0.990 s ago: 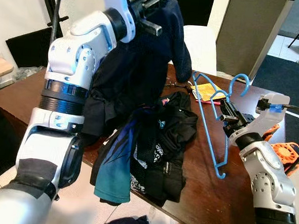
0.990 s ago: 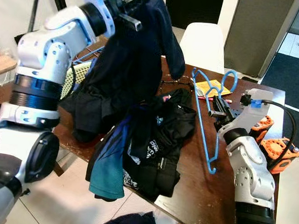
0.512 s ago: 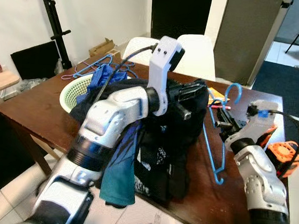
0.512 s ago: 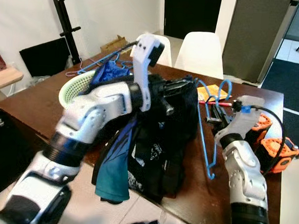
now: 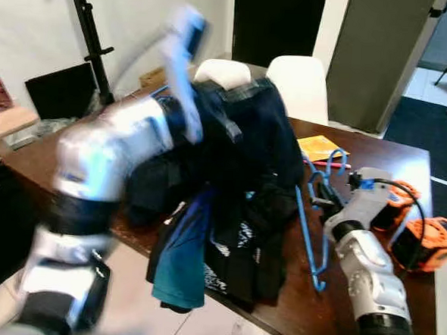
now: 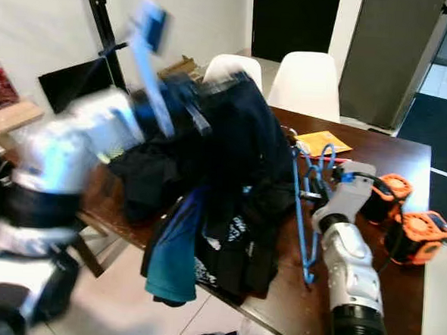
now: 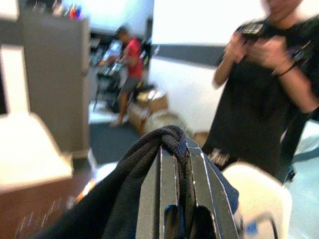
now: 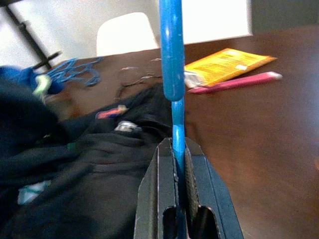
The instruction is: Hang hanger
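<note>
A blue plastic hanger (image 5: 308,233) stands tilted over the dark wooden table (image 5: 383,158), and my right gripper (image 5: 322,198) is shut on its thin bar. The right wrist view has the black fingers (image 8: 195,164) clamped on that blue bar (image 8: 172,59). My left arm (image 5: 103,152) is blurred by motion and holds up a dark navy garment (image 5: 248,131) over a pile of black and teal clothes (image 5: 226,244). In the left wrist view, the left gripper (image 7: 175,154) is shut on a fold of the navy fabric (image 7: 149,149).
Two white chairs (image 5: 301,73) stand behind the table. A yellow packet (image 5: 321,148) and a pink pen (image 5: 337,165) lie beyond the hanger, and orange objects (image 5: 432,237) sit at the right edge. A black stand (image 5: 88,30) rises at the left. A person in black (image 7: 259,89) stands nearby.
My left arm has moved with the navy garment and is now blurred. The right gripper still holds the hanger. The camera has shifted a little.
</note>
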Controlling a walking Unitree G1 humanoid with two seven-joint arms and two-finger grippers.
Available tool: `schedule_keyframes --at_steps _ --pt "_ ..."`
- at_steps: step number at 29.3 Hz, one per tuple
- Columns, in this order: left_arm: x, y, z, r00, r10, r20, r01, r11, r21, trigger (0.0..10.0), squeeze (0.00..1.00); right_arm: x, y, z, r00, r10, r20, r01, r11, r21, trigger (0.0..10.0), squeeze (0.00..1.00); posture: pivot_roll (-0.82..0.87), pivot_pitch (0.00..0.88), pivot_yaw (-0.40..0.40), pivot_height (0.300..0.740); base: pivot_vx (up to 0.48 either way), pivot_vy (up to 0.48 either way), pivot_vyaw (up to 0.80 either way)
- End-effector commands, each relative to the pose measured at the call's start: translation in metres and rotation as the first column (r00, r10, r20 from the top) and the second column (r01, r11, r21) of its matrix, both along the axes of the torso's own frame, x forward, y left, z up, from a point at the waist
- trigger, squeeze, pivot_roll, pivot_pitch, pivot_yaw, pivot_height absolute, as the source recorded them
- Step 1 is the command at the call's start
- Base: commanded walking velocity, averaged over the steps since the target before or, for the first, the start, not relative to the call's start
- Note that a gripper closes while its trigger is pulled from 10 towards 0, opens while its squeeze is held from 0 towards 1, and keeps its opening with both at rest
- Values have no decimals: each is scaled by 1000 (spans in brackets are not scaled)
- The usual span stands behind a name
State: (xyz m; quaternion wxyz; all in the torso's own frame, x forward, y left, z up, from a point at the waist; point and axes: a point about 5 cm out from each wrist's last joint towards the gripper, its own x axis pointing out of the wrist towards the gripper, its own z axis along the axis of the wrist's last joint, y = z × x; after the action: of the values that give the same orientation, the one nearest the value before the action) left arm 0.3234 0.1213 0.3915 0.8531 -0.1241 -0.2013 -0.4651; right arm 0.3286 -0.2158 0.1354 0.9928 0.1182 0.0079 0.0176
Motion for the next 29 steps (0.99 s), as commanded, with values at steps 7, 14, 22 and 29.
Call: schedule_keyframes --at_steps 7,14,22,29 --pt "-18 -4 39 984 -117 136 121 992 -22 0 0 -1 11 6 993 73 92 -82 991 104 10000 0 25 0 36 740 0 0 -800" --pt "-22 -16 44 973 -196 121 201 979 -31 0 0 -4 12 3 990 81 114 -99 983 154 10000 0 22 0 41 740 0 0 -800" --pt "-18 -16 52 975 -200 94 211 969 -130 0 0 -1 13 4 987 100 125 -120 979 165 10000 0 27 12 40 740 0 0 -800" --pt "-12 9 -19 987 -100 -128 85 989 -120 0 0 -7 14 8 976 147 163 -178 964 196 10000 0 25 26 27 740 0 0 -571"
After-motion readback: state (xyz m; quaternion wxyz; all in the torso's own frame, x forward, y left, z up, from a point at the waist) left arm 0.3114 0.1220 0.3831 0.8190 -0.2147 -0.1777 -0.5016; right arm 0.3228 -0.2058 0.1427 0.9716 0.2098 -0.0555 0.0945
